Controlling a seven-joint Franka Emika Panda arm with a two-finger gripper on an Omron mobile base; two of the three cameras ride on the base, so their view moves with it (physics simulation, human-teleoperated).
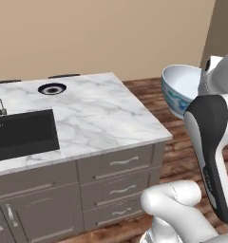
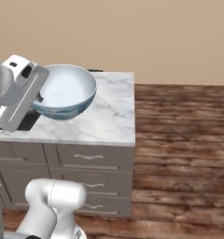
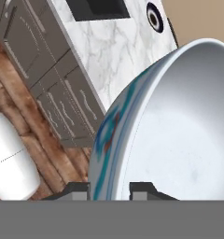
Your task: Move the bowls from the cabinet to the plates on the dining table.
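Off table edge, gripper (image 3: 109, 186) pinching bowl (image 3: 179, 140) (rim)

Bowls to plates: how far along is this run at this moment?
Done: nothing delivered that these views show; the black-rimmed plate on the dining table sits bare. In hand: the gripper is shut on the rim of the white bowl with a blue pattern, carried in the air beside the table. Left: set this bowl on a plate. The other bowl and plate cannot be judged from here.
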